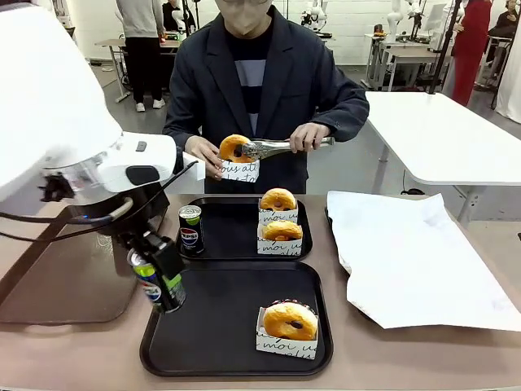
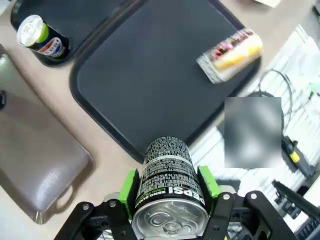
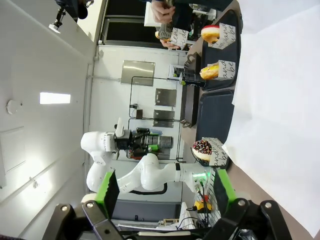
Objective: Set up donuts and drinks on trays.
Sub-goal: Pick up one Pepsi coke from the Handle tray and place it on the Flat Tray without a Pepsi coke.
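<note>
Left hand: the left hand [image 2: 170, 200] grips a slim black Pepsi can [image 1: 157, 285] between green pads, held tilted above the near tray's left edge.
Right hand: the right hand [image 3: 165, 192] is open, nothing between its green pads, aimed sideways across the counter.
Person: the person's hand [image 1: 308, 137] squeezes metal tongs [image 1: 281, 147] on a donut in a paper sleeve [image 1: 236, 156], held above the counter's far edge, beyond the far tray.
Near tray: the near tray [image 1: 203, 326], black plastic with rounded corners and a low rim, carries one sleeved donut [image 1: 290, 326] at its right near corner.
Far tray: the far tray [image 1: 232, 224] holds an upright Pepsi can [image 1: 190, 228] at its left and two sleeved donuts [image 1: 279, 220] at its right.
Risk, can: the smooth round can is tilted; released that way, it would likely tip and roll across the slick tray, or catch the rim and land half off it.
Risk, donuts: a rolling can could knock the light paper sleeve over.
Risk, crowding: I judge little chance of a clash, since the person works at the far side.
Other surfaces: a brown tray [image 1: 57, 277] with a handle cut-out lies on the left; creased white paper [image 1: 415, 261] lies on the right.
</note>
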`<state>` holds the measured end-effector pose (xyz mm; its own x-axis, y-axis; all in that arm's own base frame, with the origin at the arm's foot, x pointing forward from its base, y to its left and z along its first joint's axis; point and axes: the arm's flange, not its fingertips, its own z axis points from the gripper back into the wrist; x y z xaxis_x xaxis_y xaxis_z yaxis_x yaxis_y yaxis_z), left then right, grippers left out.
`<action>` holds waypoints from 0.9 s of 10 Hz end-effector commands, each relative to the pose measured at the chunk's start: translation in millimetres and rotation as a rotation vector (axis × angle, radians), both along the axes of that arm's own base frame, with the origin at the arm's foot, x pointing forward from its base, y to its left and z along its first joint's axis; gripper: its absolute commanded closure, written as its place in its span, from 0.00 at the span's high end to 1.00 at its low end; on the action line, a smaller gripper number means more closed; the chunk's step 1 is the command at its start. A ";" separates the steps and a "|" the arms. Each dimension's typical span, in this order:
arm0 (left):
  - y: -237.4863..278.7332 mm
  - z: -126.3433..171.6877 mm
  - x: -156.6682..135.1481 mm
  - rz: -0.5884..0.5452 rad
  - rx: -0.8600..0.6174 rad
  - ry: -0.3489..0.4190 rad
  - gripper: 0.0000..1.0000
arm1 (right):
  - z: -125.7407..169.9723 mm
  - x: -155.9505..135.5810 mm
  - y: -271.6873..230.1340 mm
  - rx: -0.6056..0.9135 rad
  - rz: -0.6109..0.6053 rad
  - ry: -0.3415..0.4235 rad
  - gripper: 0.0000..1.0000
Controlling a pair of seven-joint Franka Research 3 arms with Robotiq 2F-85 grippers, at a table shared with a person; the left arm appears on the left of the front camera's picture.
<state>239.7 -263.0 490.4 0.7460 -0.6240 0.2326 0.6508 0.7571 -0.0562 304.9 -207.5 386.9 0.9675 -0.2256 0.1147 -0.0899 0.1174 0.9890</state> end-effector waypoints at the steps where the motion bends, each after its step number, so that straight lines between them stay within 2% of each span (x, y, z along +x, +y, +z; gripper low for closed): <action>1: -11.8 -24.6 48.8 0.115 0.018 -0.026 0.59 | 0.1 -0.4 -0.4 0.009 -0.002 -0.018 1.00; 3: -13.0 -44.8 77.3 0.154 -0.036 0.007 0.59 | 0.1 -0.4 -0.4 0.009 -0.002 -0.018 1.00; 5: -15.5 -66.2 101.7 0.200 -0.029 0.035 0.59 | 0.1 -0.4 -0.4 0.009 -0.002 -0.018 1.00; 7: -14.8 -77.6 113.3 0.214 -0.013 0.076 0.59 | 0.1 -0.4 -0.4 0.009 -0.002 -0.018 1.00; 8: -11.8 -76.1 106.1 0.206 0.040 0.111 0.59 | 0.1 -0.4 -0.4 0.009 -0.002 -0.018 1.00; 9: 4.4 -49.4 82.5 0.154 0.112 0.128 0.59 | 0.1 -0.4 -0.4 0.009 -0.002 -0.018 1.00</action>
<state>340.5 -270.5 406.4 0.8629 -0.4927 0.1123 0.5028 0.8592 -0.0947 304.7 -207.9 387.0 0.9672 -0.2267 0.1148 -0.0899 0.1175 0.9890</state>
